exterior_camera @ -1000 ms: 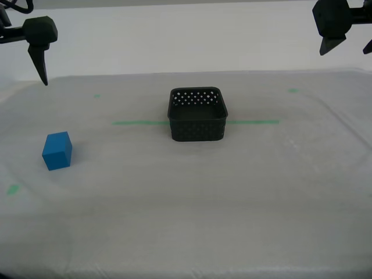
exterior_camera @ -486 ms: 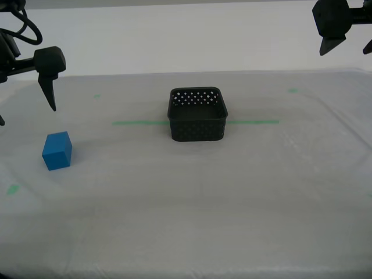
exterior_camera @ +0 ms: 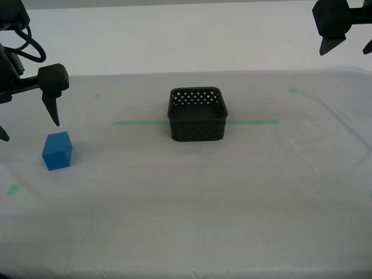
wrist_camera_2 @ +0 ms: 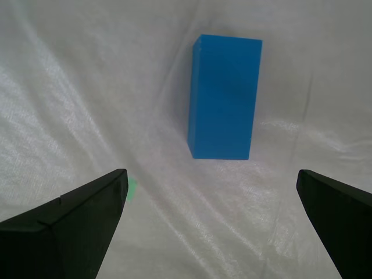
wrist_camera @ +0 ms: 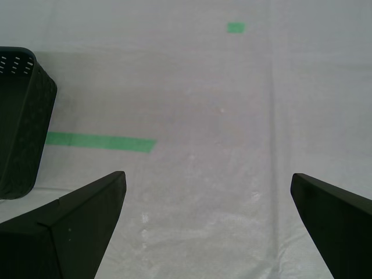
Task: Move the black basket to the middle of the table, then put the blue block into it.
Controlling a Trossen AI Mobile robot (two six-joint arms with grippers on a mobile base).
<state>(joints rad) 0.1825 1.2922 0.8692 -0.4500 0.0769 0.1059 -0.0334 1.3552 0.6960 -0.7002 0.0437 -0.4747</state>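
Note:
The black basket (exterior_camera: pixel 197 115) stands near the middle of the white table (exterior_camera: pixel 192 203), across the green tape line (exterior_camera: pixel 136 122). The blue block (exterior_camera: pixel 57 150) lies on the cloth at the exterior view's left. My second gripper (exterior_camera: pixel 30 129) hangs open just above and behind the block, its jaws spread wider than the blue block (wrist_camera_2: pixel 224 96), and the gripper (wrist_camera_2: pixel 210 177) holds nothing. High at the exterior view's right, my first gripper (exterior_camera: pixel 344 51) is open and empty. Its wrist view has the basket (wrist_camera: pixel 20 116) at the edge, well clear of that gripper (wrist_camera: pixel 207 177).
Small green marks (exterior_camera: pixel 292 90) dot the cloth at the back and near the block (exterior_camera: pixel 11 189). The tape line (wrist_camera: pixel 99 141) runs out from beside the basket. A green mark (wrist_camera_2: pixel 131 187) lies by one finger of my second gripper.
My second gripper has come down and slightly toward the exterior view's right, closing on the blue block. The first gripper, basket and block have not moved.

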